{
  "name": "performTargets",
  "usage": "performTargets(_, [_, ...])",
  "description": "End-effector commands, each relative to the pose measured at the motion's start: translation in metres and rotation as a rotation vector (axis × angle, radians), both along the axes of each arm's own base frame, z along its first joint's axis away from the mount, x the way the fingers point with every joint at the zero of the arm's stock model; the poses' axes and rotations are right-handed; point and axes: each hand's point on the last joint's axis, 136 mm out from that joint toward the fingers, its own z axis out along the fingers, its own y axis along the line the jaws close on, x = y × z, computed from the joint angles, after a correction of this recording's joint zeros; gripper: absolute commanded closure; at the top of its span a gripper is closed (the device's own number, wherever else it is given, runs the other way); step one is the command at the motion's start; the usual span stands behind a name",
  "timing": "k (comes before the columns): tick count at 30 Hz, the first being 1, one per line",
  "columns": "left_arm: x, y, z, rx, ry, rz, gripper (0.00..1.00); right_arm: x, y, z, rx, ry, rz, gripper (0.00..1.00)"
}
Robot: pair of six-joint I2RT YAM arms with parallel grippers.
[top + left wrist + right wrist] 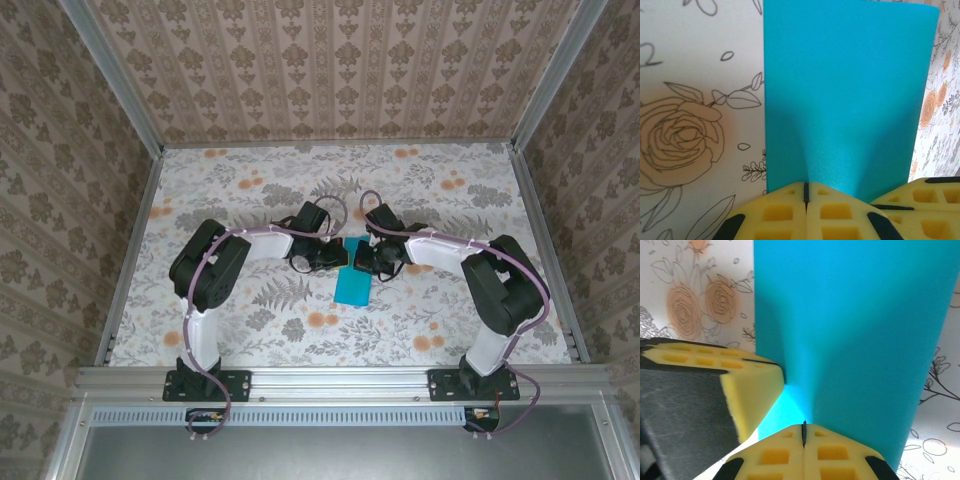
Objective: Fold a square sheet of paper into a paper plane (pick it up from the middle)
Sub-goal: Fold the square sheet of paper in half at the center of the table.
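The teal-blue paper (352,285) lies at the table's middle as a flat rectangle, with no sharp point or kite shape visible. Both grippers meet near its middle. My left gripper (335,256) is shut on the paper's edge; in the left wrist view the paper (845,100) puckers up into the closed yellow pads of that gripper (806,192). My right gripper (363,258) is shut on the paper near its middle; the paper (855,325) rises into its closed pads (804,434). The left gripper's yellow finger (747,390) touches the paper just beside it.
The floral tablecloth (250,190) covers the table inside patterned walls. Metal rails (130,250) run along both sides and the near edge. Both arms bend inward, elbows (205,265) out toward the sides.
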Motion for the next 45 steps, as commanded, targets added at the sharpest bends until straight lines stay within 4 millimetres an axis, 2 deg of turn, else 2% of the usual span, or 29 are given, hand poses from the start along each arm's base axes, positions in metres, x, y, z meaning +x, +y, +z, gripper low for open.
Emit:
performTargets(1, [-0.049, 0.058, -0.089, 0.325, 0.178, 0.048, 1.00, -0.013, -0.011, -0.021, -0.039, 0.055, 0.014, 1.00])
performTargets(9, [-0.055, 0.067, -0.099, 0.358, 0.195, 0.053, 1.00, -0.025, -0.030, -0.033, -0.052, 0.090, 0.001, 1.00])
performTargets(17, [-0.062, 0.076, -0.110, 0.391, 0.214, 0.062, 1.00, -0.051, -0.059, -0.038, -0.035, 0.083, 0.010, 1.00])
performTargets(19, [-0.063, 0.076, -0.111, 0.388, 0.215, 0.062, 1.00, -0.050, -0.068, -0.030, -0.033, 0.053, 0.004, 1.00])
performTargets(21, [-0.063, 0.076, -0.110, 0.388, 0.211, 0.059, 1.00, -0.045, -0.069, -0.015, -0.018, 0.005, 0.009, 1.00])
performTargets(25, [-0.063, 0.076, -0.109, 0.385, 0.207, 0.056, 1.00, -0.027, -0.053, 0.020, 0.066, -0.104, 0.031, 1.00])
performTargets(28, [-0.063, 0.076, -0.108, 0.384, 0.206, 0.056, 1.00, -0.018, -0.035, 0.027, 0.119, -0.124, 0.061, 1.00])
performTargets(32, [-0.061, 0.074, -0.107, 0.382, 0.202, 0.054, 1.00, -0.004, -0.012, 0.023, 0.190, -0.119, 0.100, 1.00])
performTargets(36, [-0.063, 0.074, -0.106, 0.384, 0.206, 0.049, 1.00, 0.005, -0.001, 0.014, 0.215, -0.102, 0.123, 1.00])
performTargets(41, [-0.064, 0.076, -0.107, 0.392, 0.212, 0.048, 1.00, 0.005, -0.012, -0.007, 0.181, -0.065, 0.101, 1.00])
performTargets(45, [-0.067, 0.078, -0.109, 0.402, 0.220, 0.048, 1.00, -0.002, -0.034, -0.026, 0.158, -0.030, 0.053, 1.00])
